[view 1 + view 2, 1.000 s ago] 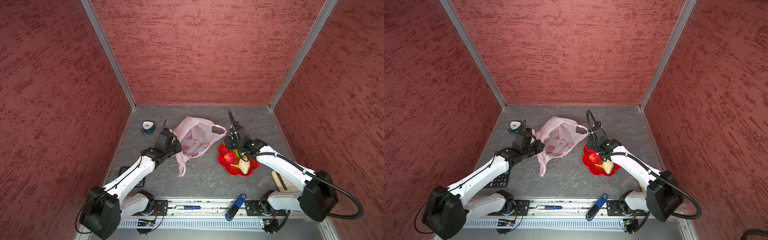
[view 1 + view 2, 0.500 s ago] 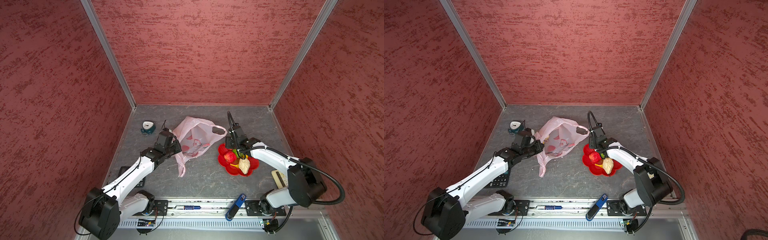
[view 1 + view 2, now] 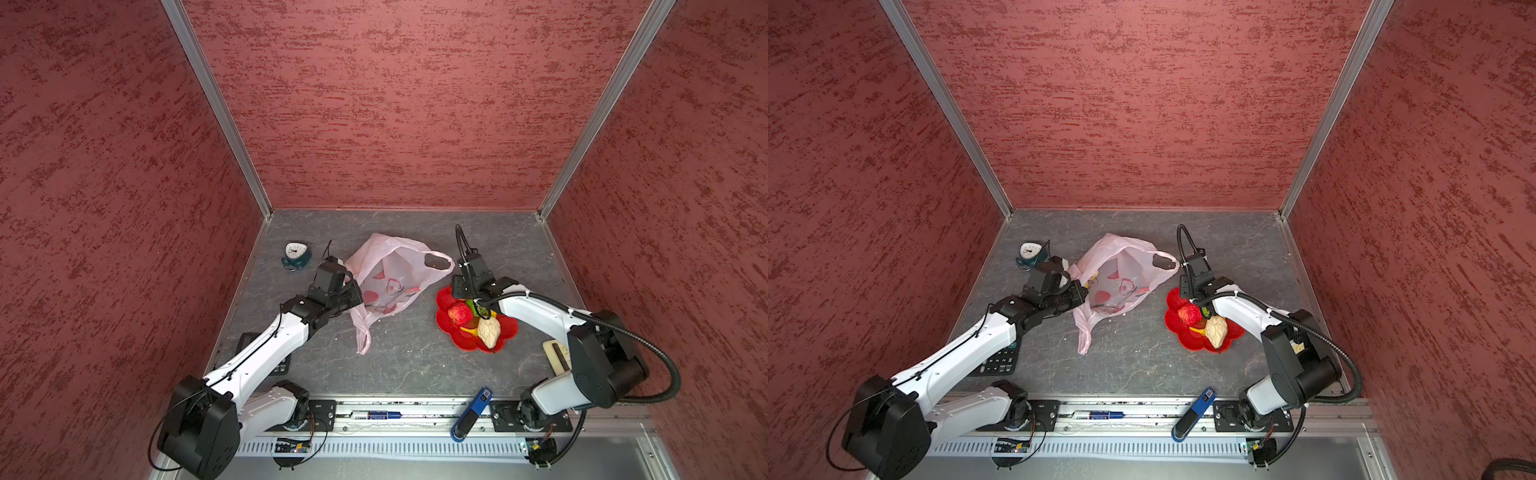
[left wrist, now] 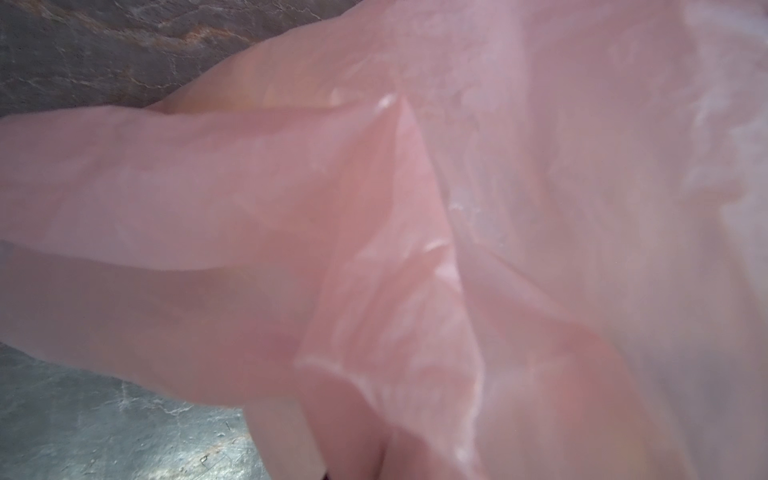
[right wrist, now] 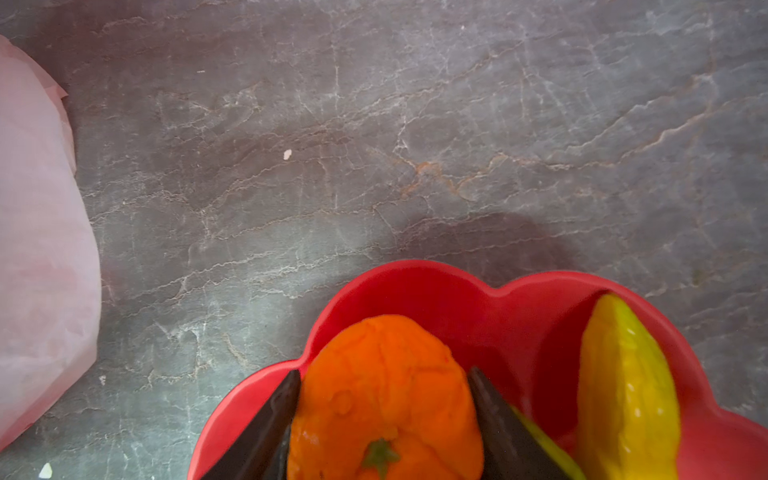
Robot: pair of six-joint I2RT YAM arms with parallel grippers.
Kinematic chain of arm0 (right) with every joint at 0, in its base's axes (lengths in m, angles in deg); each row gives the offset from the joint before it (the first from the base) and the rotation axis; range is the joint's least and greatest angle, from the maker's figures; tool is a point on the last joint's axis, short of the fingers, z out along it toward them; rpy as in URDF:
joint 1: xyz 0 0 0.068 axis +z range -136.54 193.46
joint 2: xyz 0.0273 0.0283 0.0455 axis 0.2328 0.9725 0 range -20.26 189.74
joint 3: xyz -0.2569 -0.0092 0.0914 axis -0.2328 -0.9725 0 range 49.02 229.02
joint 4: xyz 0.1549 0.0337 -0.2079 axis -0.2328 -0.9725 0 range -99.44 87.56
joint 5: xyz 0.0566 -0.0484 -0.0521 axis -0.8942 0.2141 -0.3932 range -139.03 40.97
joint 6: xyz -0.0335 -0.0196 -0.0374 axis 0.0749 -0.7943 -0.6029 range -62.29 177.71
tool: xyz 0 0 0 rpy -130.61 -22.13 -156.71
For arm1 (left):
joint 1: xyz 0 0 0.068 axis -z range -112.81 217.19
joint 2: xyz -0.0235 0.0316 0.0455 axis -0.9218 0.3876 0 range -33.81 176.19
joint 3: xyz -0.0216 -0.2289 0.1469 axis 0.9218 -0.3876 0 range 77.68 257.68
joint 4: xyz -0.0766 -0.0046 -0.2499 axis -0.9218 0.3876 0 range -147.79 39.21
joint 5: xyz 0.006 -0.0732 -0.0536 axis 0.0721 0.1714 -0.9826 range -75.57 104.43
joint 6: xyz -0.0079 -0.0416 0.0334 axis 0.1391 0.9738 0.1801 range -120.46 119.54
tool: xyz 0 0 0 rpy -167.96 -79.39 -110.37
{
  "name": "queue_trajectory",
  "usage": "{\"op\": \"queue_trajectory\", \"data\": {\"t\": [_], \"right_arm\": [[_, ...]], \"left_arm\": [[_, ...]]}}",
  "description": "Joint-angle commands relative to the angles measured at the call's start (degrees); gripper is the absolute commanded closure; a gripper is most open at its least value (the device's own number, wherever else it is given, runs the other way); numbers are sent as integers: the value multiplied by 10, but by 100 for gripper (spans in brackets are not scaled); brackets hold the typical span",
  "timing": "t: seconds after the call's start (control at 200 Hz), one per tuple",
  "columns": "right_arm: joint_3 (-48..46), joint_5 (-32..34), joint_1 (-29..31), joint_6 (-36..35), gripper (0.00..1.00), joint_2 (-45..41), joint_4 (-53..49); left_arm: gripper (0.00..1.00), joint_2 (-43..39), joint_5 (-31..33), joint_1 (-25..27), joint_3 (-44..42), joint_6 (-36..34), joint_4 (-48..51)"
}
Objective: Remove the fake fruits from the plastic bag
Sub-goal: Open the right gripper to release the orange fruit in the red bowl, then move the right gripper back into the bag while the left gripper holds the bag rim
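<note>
And the left gripper [image 3: 359, 297] had its fingers clenched on the plastic bag [image 3: 399, 257]; the right gripper [image 5: 384, 370] grasped the orange [image 5: 382, 399] between its fingers [image 5: 270, 428], inside the red flower-shaped plate [image 5: 415, 282].

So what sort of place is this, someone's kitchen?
Probably a robot test booth, not a home: two white arms bolted to a metal rail, red walls boxing them in, and fake fruits on a red plate as props.
</note>
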Motion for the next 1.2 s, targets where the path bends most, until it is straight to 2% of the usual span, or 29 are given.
{"op": "queue_trajectory", "data": {"t": [0.0, 0.311, 0.611, 0.766, 0.912, 1.057, 1.192], "right_arm": [[-5, 2, -4, 4, 51, 7, 18], [2, 2, -5, 2, 33, 10, 17], [18, 12, -5, -2, 22, -31, -7], [23, 13, 0, -3, 27, -118, -44], [27, 7, 25, -7, 42, -222, -82], [60, 8, 98, -29, 47, -271, -93], [106, -27, 192, -76, 49, -232, -48]], "left_arm": [[89, -11, 5, -2, -7, -7, 7], [89, -15, 7, -2, -9, -8, 8], [89, -16, 1, -2, -1, -22, 26], [89, -19, -3, -3, 4, -41, 47], [89, -9, -17, -5, 7, -42, 45], [89, 5, -22, -5, 17, -42, 38], [89, 10, -18, -6, 27, -49, 51]]}}
